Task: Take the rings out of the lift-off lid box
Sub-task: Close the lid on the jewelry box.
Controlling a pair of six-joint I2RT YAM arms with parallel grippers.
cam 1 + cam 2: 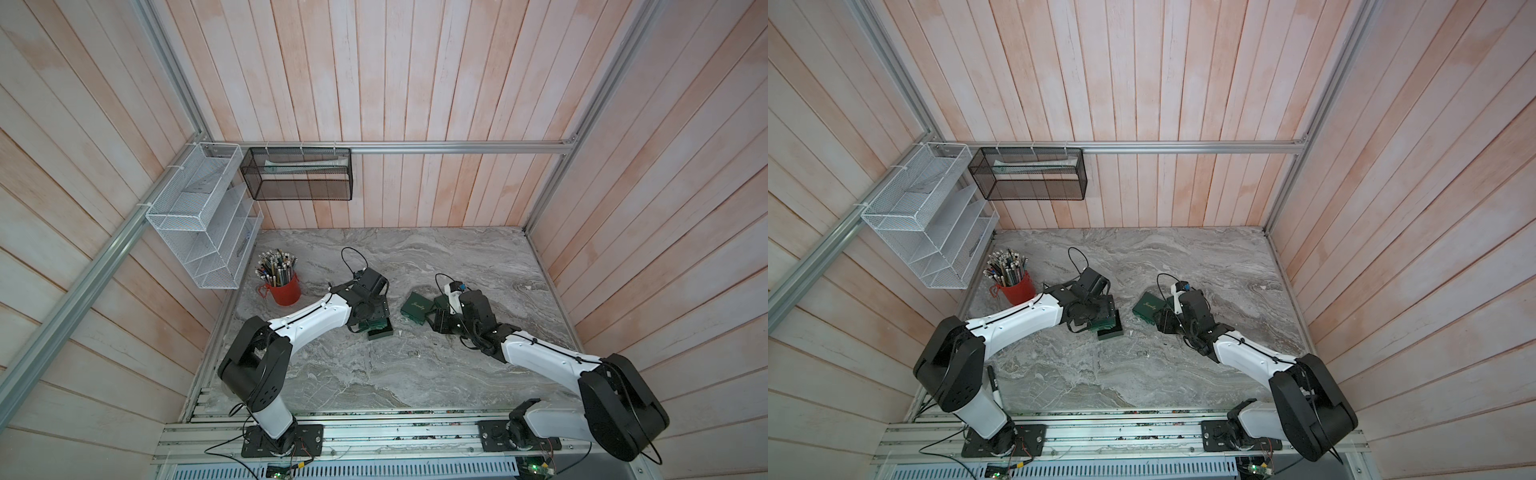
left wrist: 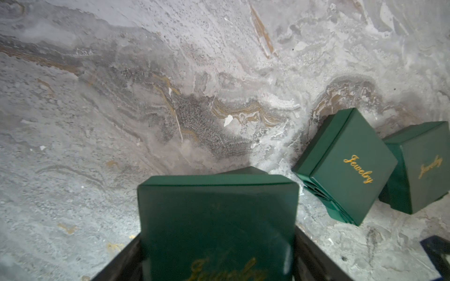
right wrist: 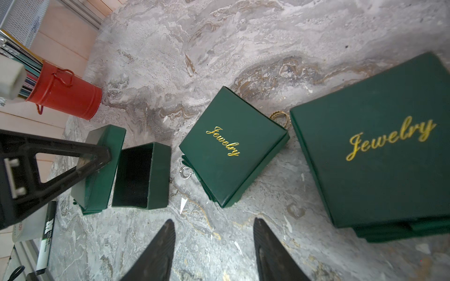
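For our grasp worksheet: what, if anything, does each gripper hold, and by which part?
Left gripper clamps the green lid across two opposite side walls. Right gripper is open, holding nothing.

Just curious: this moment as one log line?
box: open | lid: between left hand's jaws | right hand: open, empty | rings: on table

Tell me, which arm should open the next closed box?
Probably right. The right fingers are open and empty, facing the closed middle box; the left fingers are around a lid.
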